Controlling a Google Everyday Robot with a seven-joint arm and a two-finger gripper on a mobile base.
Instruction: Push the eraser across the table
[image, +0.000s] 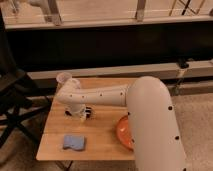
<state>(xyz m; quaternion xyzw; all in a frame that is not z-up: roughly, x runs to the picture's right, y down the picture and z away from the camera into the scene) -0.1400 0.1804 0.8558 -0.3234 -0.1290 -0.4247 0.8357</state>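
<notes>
My white arm reaches from the lower right across the wooden slatted table (107, 145). The gripper (80, 114) hangs down at the table's left middle, low over the top. A small black piece of the eraser (89, 113) shows just to the right of the gripper, touching or nearly touching it. Another black piece of the eraser shows to the left of the gripper.
A soft light-blue pad (74, 142) lies near the front left edge. An orange plate (124, 133) sits at the front right, partly under my arm. A clear cup (63, 79) stands at the back left corner. A black chair (12, 100) stands left of the table.
</notes>
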